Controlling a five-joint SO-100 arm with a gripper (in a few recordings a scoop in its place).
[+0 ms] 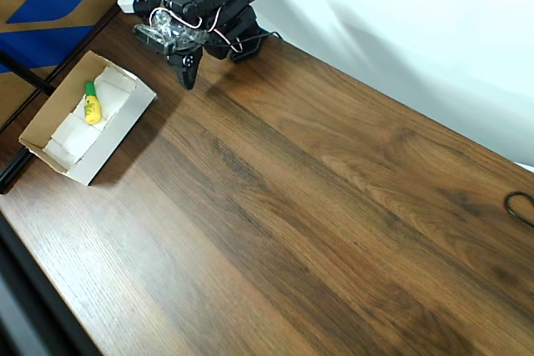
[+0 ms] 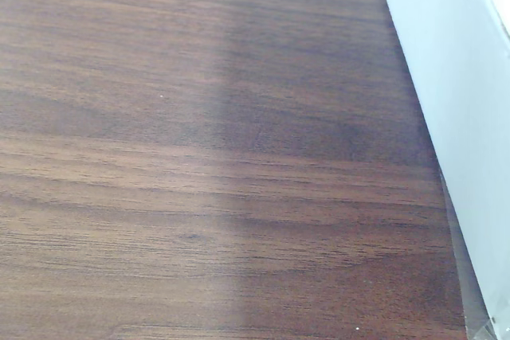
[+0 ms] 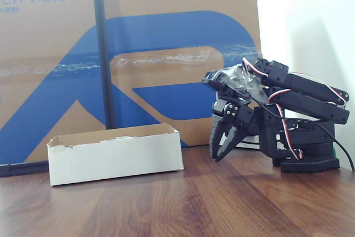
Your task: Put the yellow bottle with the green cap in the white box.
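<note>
One yellow bottle with the green cap [image 1: 92, 104] lies on its side inside the one white box [image 1: 125, 122], toward the box's far end in the overhead view, cap pointing up-picture, body resting on white folded flaps. Box sits at the left of the bench [image 1: 317, 223], its long axis slanted. In the fixed view the same box [image 3: 116, 156] shows one long white wall with a torn tan top edge; the bottle is hidden behind that wall.

One black arm [image 3: 299, 104], folded low over its base at the bench's far edge. Its pincer [image 3: 223, 144] points down toward the wood, tips just above the surface, beside the box and apart from it. The two fingers are fully shut; nothing is held.

Wrist view: bare wood grain, one pale panel [image 2: 462, 117] along the right edge.

Behind the box, one flat brown cardboard sheet with blue print [image 3: 166, 54] and one dark upright pole [image 3: 102, 48]. One black cable loop [image 1: 521, 206] at the overhead view's right edge.
</note>
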